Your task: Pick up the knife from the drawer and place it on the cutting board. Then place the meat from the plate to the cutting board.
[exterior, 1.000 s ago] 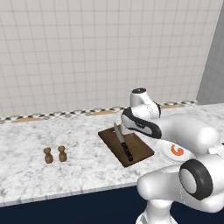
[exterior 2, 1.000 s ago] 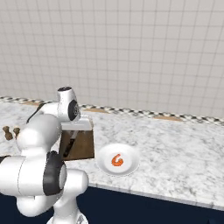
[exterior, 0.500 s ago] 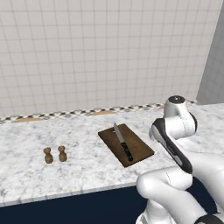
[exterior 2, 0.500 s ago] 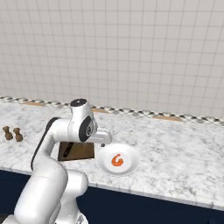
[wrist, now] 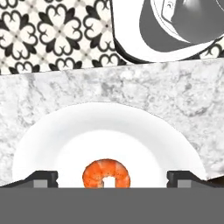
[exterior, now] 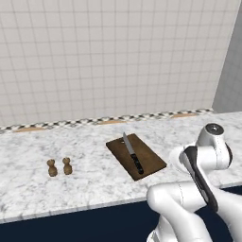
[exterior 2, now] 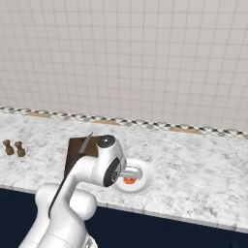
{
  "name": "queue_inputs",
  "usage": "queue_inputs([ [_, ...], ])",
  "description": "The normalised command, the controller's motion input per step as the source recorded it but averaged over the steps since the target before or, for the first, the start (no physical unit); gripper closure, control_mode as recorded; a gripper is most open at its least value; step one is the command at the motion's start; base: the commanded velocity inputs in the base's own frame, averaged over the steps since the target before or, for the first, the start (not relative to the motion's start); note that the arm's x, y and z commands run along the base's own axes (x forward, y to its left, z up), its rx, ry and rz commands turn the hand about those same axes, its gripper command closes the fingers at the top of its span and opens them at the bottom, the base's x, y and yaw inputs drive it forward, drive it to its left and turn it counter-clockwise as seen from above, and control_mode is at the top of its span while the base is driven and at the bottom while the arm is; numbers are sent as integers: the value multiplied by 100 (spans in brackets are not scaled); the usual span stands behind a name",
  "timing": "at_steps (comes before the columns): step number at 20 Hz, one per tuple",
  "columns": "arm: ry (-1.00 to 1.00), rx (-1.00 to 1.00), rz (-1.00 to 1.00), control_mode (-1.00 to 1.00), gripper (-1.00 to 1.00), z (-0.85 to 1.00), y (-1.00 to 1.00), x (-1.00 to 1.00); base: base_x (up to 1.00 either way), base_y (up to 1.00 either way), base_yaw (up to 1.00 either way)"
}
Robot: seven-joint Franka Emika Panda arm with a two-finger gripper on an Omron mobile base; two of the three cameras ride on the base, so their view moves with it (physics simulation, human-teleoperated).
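The hand (wrist: 112,179) hangs over the plate (wrist: 52,140) with its jaws spread wide and nothing between them; the two dark fingertips (wrist: 41,177) stand either side of the meat (wrist: 106,174), which suits a straight descent and a pinch across the curl. The meat lies on the plate's inner floor, in the middle of the plate. The plate sits near the front edge of the surface (exterior 2: 193,164), just beside the cutting board (exterior: 147,158). The knife (exterior: 132,154) already lies along the board, blade toward the tiled wall, so I judge the first half done and the meat pickup in hand. In the right base view the arm's own hand hides part of the plate, so how high the hand hovers is hard to tell. Two wooden shakers (exterior: 59,166) stand close together toward the left of the surface, out of the way.
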Motion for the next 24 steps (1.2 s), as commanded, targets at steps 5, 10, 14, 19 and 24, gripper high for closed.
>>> queue_inputs([
  [5, -2, 0, 0, -100, -100, -26, -8, 28, 0, 0, 0],
  [10, 5, 0, 0, -100, -100, 0, 0, 61, 0, 0, 0],
  [14, 9, 0, 0, -100, -100, -2, 0, 19, 0, 0, 0],
  [19, 17, 0, 0, -100, -100, -16, -5, -2, 0, 0, 0],
  [24, 8, 0, 0, -100, -100, -24, -9, -11, 0, 0, 0],
])
